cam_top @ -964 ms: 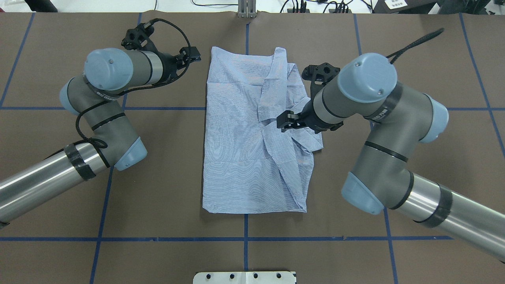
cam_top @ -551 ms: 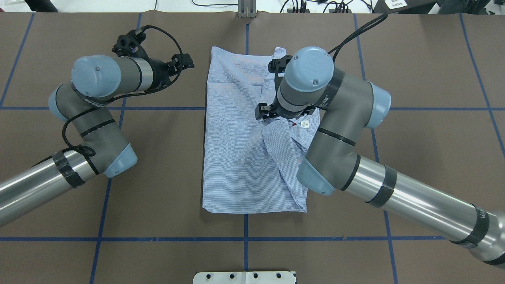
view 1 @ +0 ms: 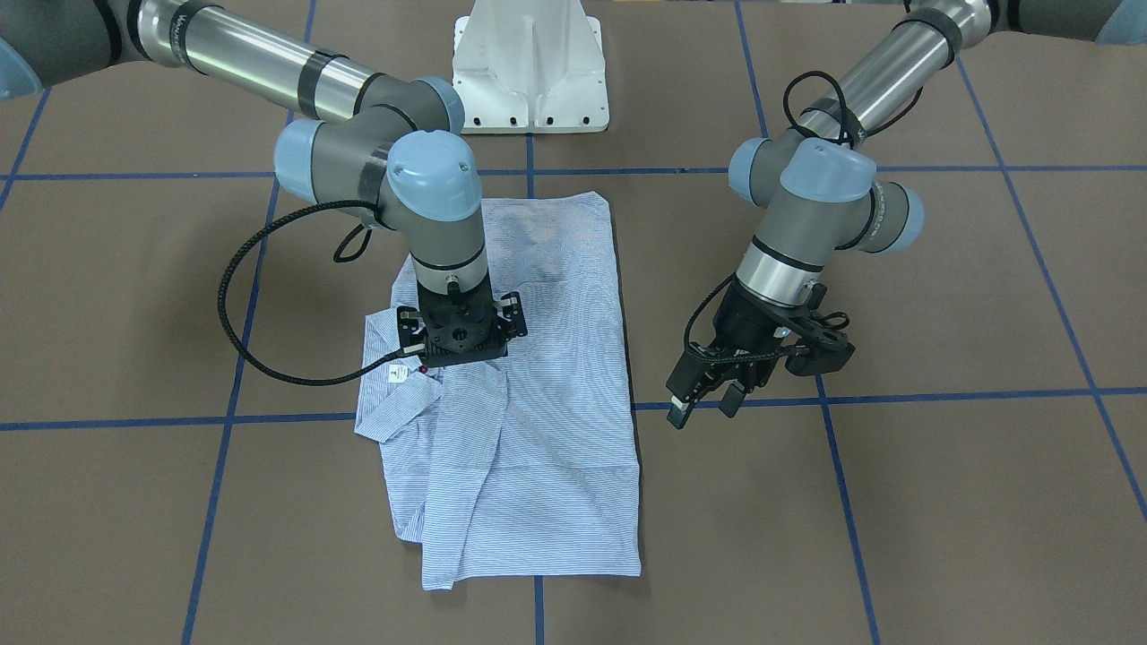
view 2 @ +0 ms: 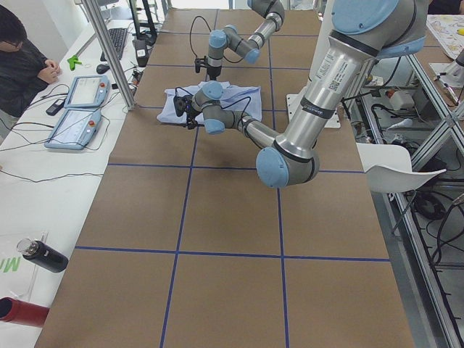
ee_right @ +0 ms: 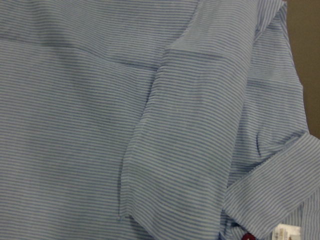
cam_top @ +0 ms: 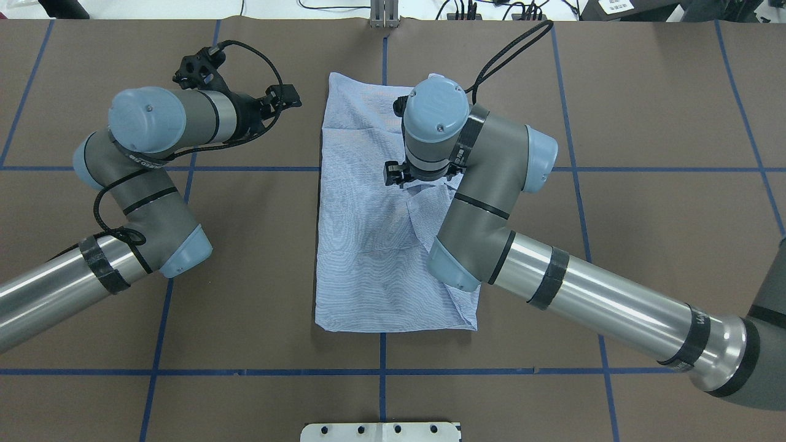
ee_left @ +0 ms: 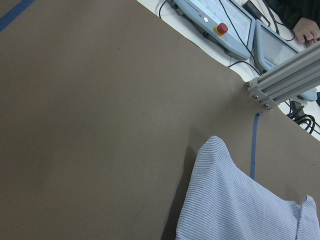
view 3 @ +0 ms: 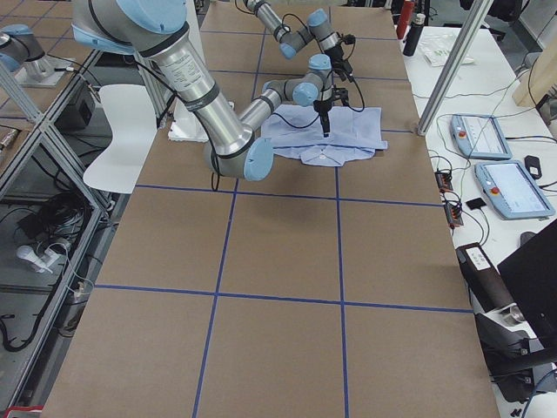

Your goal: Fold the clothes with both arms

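The striped shirt (cam_top: pixel 368 245) lies flat and partly folded in the middle of the table, also in the front view (view 1: pixel 556 430). Its collar (view 1: pixel 381 421) and white neck label (view 1: pixel 397 374) show beside my right wrist. My right gripper (view 1: pixel 461 345) points straight down onto the shirt's upper part. Its fingers are open. The right wrist view shows a sleeve flap (ee_right: pixel 190 125) lying over the shirt body and a red button (ee_right: pixel 247 236). My left gripper (view 1: pixel 706 403) hangs open and empty over bare table beside the shirt's edge (ee_left: pixel 235 200).
The white pedestal (view 1: pixel 530 67) stands at the robot's side of the table. An aluminium post (ee_left: pixel 285 75) and teach pendants (ee_left: pixel 215 20) are past the far edge. A seated person (view 2: pixel 22 58) and bottles (view 2: pixel 43 255) are at the side bench.
My right arm has swung left across the shirt, from its right edge to over its upper middle. My left arm has drawn back slightly to the left.
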